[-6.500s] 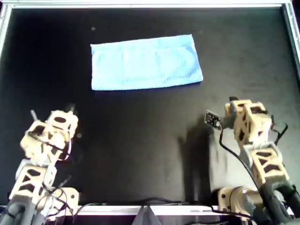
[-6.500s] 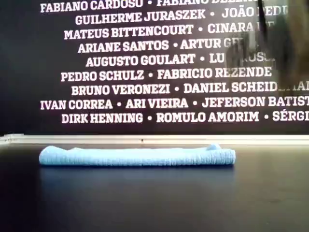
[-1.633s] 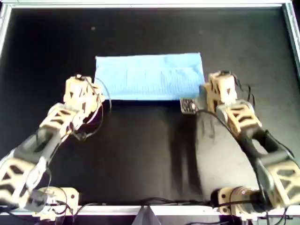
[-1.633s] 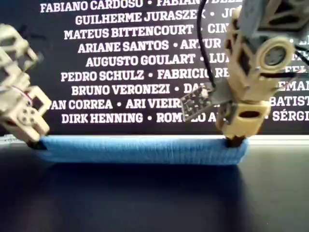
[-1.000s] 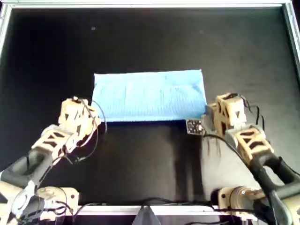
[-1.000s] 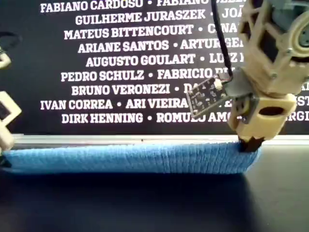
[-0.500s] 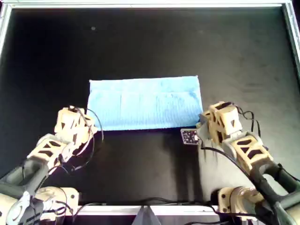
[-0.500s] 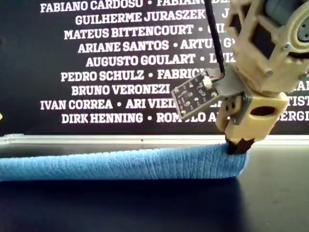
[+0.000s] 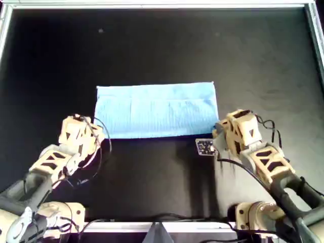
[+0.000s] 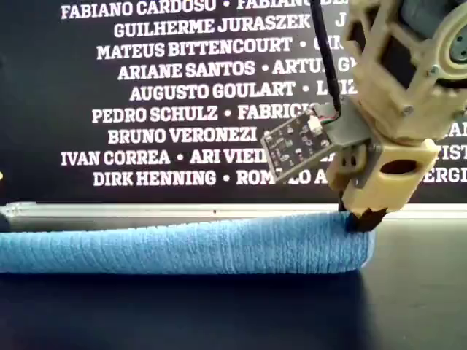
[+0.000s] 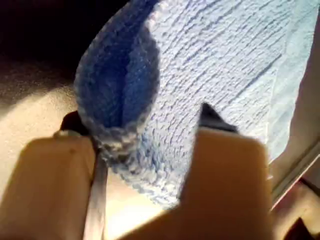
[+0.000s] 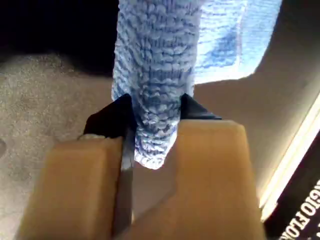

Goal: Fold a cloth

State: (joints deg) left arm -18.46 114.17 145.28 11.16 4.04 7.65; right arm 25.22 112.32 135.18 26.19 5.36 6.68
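The cloth [image 9: 157,110] is a light blue folded band lying flat on the black table, long side across the overhead view. My left gripper [image 9: 98,134] is at its near corner on the overhead view's left. In the left wrist view the left gripper [image 11: 145,135] is open around the bunched corner of the cloth [image 11: 200,60]. My right gripper [image 9: 217,132] is at the near corner on the overhead view's right, shut on the edge of the cloth [image 12: 155,50], which its fingers [image 12: 152,112] pinch. The exterior view shows the right gripper [image 10: 359,217] pressing down on the end of the cloth [image 10: 182,244].
A metal frame [image 9: 162,5] borders the black table. A small circuit board [image 9: 205,147] sticks out beside the right gripper, just off the cloth's near edge. Behind the table stands a dark wall with white names [image 10: 219,87].
Over the last second both grippers dragged the cloth toward the overhead view's bottom edge. In the last half second it has hardly moved; the right gripper shifted slightly.
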